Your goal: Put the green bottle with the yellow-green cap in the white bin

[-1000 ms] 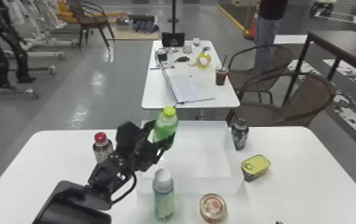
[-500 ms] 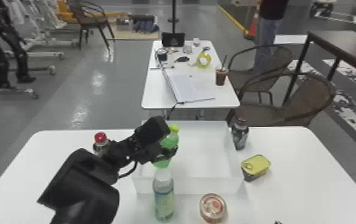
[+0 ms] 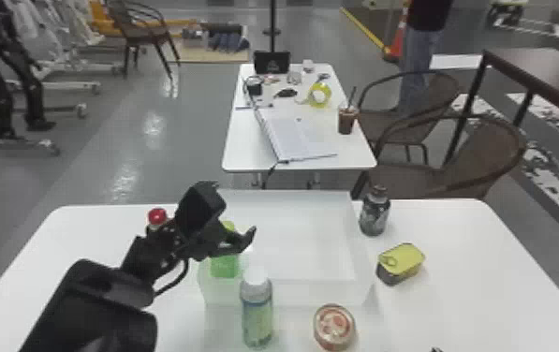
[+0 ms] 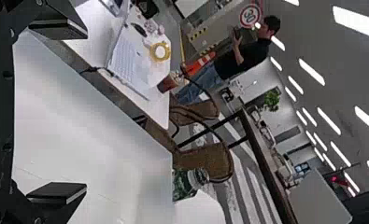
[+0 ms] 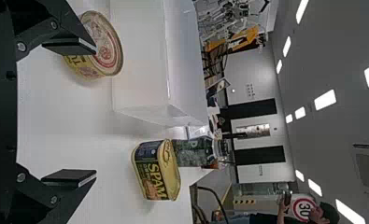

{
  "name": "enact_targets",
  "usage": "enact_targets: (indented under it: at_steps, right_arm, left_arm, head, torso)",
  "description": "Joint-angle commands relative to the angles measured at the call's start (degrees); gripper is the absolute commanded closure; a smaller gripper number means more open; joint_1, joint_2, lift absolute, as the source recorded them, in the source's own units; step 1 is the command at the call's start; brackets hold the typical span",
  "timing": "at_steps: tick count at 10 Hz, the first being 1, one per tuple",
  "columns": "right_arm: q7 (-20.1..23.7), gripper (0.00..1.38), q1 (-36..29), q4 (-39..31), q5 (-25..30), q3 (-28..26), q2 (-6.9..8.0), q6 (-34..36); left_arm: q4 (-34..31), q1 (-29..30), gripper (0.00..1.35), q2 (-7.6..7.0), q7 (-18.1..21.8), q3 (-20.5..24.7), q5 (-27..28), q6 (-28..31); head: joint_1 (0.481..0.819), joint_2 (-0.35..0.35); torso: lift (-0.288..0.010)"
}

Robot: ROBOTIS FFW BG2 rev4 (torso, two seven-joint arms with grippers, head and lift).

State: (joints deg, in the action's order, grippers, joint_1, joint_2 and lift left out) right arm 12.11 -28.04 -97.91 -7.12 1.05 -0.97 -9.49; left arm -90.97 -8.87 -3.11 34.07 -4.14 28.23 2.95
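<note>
Your green bottle (image 3: 224, 267) is standing inside the white bin (image 3: 292, 292), left of centre in the head view. Your left claw (image 3: 233, 216) is crossing in front, its fingers wide apart; your right claw (image 3: 436, 349), low by the yellow tin, is partly open. The yellow tin (image 3: 402, 263) and round tin (image 3: 334, 326) are bearing printed labels. The left claw is hiding the green bottle's middle, and the arm is covering most of the red-capped bottle (image 3: 157, 216).
</note>
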Motion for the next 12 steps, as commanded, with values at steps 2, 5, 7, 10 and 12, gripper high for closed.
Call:
enact_targets:
  at_steps: [2,5,7,10,12]
  right_arm:
    - [0.0,0.34,0.1,0.1,0.0,0.0,0.00,0.0]
    - [0.3,0.34,0.2,0.1,0.1,0.1,-0.09,0.0]
    - [0.3,0.34,0.1,-0.1,0.1,0.0,-0.26,0.0]
    - [0.3,0.34,0.0,-0.3,0.3,0.0,-0.35,0.0]
    - [0.3,0.34,-0.3,-0.4,0.3,0.0,-0.44,0.0]
  left_arm:
    - [-2.7,8.3,0.15,3.26,-5.0,11.8,-9.6,-9.8]
    - [-3.5,17.1,0.15,3.26,-12.8,17.1,-21.1,-19.1]
    - [-3.6,24.3,0.15,3.26,-19.7,16.1,-29.5,-26.1]
    - [-3.5,32.1,0.15,3.26,-23.3,15.9,-34.5,-29.6]
    - [-3.4,35.2,0.15,3.26,-23.5,16.4,-35.4,-29.7]
  head:
    - [0.549,0.000]
    - [0.549,0.000]
    - [0.549,0.000]
    - [0.549,0.000]
    - [0.549,0.000]
  torso:
    - [-0.100]
    - [-0.100]
    - [-0.100]
    - [-0.100]
    - [-0.100]
